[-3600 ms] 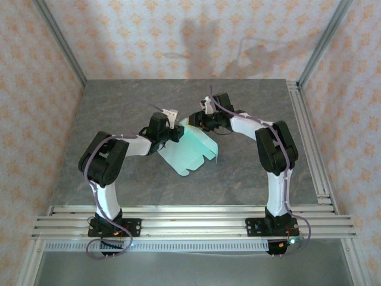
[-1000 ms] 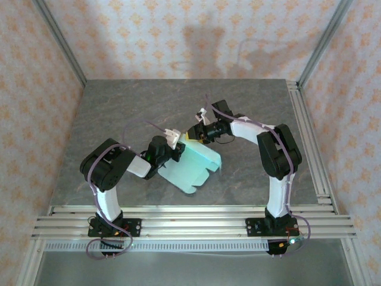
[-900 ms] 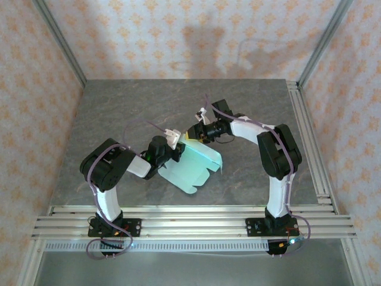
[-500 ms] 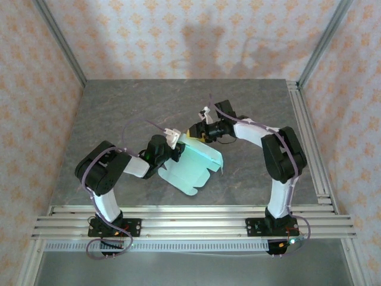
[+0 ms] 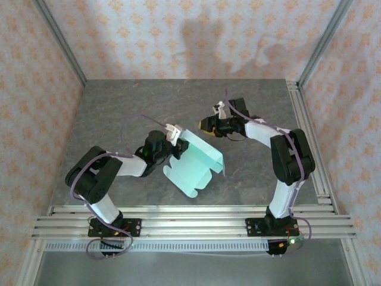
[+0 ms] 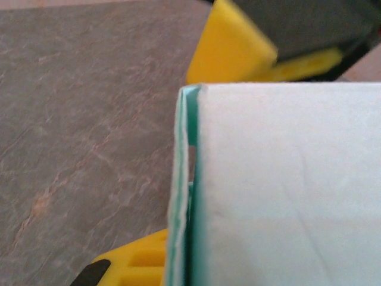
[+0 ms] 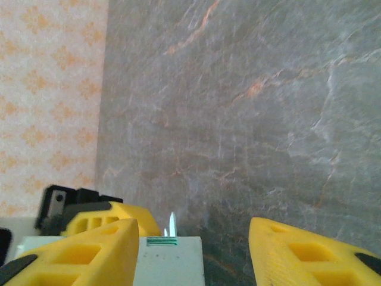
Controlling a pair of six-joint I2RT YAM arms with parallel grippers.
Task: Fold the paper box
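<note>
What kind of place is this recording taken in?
Probably a small robot test cell, not a home: the left arm and right arm are bolted to aluminium rails at a grey stone-look table, with patterned wallpaper panels closing in three sides.

The grey marbled table (image 5: 119, 107) spans the enclosure floor. The pale mint paper box (image 5: 196, 167) rests near its middle, one side lifted.

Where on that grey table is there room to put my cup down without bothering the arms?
Bare table stretches along the back wall, and between the paper box and the front rails on the right. The middle is crowded: the left gripper clamps the box's edge, and the open right gripper hangs close beyond it.
</note>
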